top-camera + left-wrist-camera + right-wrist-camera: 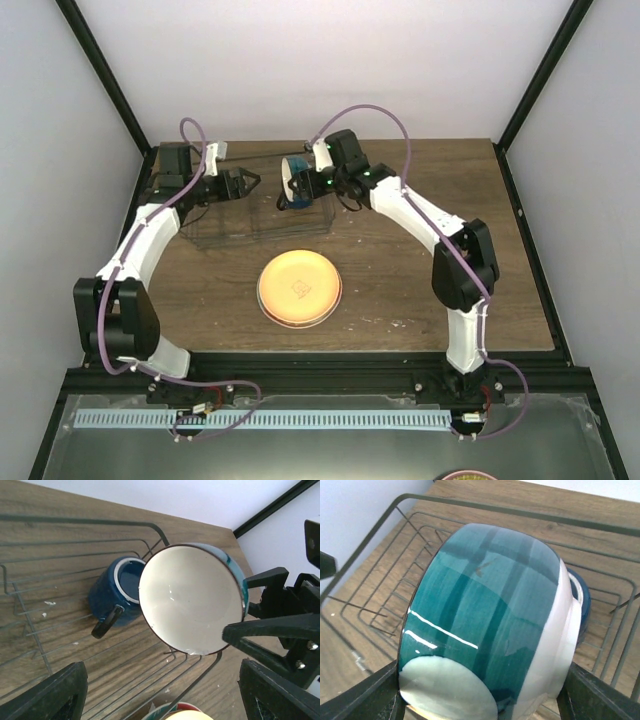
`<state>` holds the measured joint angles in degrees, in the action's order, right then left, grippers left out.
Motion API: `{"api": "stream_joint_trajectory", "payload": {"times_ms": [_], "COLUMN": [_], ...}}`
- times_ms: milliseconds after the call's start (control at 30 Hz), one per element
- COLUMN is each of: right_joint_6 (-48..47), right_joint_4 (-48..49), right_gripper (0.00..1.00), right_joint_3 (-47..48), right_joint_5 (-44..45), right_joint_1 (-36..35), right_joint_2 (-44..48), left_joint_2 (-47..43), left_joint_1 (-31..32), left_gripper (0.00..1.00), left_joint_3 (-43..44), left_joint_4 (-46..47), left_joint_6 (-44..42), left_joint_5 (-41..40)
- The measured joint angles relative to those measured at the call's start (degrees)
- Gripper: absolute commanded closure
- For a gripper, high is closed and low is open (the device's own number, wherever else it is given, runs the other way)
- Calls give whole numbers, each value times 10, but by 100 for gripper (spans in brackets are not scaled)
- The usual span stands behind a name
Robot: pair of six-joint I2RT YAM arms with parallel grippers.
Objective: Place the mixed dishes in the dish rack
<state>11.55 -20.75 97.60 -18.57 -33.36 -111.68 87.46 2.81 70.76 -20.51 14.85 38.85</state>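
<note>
My right gripper (485, 702) is spread around the body of the small glossy bowl, teal outside and white inside (485, 605). It hangs tipped sideways over the thin grey wire dish rack (470, 505), near the dark blue mug (112, 597) lying inside. I judge this to be the placing step: next I lower the bowl, level it and let go. My left gripper (247, 181) is spread wide and empty.

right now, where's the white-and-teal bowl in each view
Top external: bowl at upper centre, over the dish rack.
Left wrist: bowl centre-right, white inside facing the camera.
Right wrist: bowl fills the middle, teal outside showing.
Shared landmark: the grey wire dish rack, beneath it in all three.
</note>
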Motion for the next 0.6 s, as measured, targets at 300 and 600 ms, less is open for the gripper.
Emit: {"api": "stream_joint_trajectory", "payload": {"times_ms": [300, 600], "right_joint_6": [-44, -51], "right_joint_4": [-119, -205], "right_gripper": [78, 78], "right_joint_3": [129, 171], "right_joint_5": [142, 236], "right_joint_1": [-63, -98], "right_joint_2": [-58, -82], "left_joint_2": [-31, -59], "left_joint_1": [-3, -3], "left_gripper": [16, 16], "left_joint_3": [-5, -36], "left_joint_4": [-15, -13], "left_joint_6": [-1, 1], "left_joint_5": [-36, -43]}}
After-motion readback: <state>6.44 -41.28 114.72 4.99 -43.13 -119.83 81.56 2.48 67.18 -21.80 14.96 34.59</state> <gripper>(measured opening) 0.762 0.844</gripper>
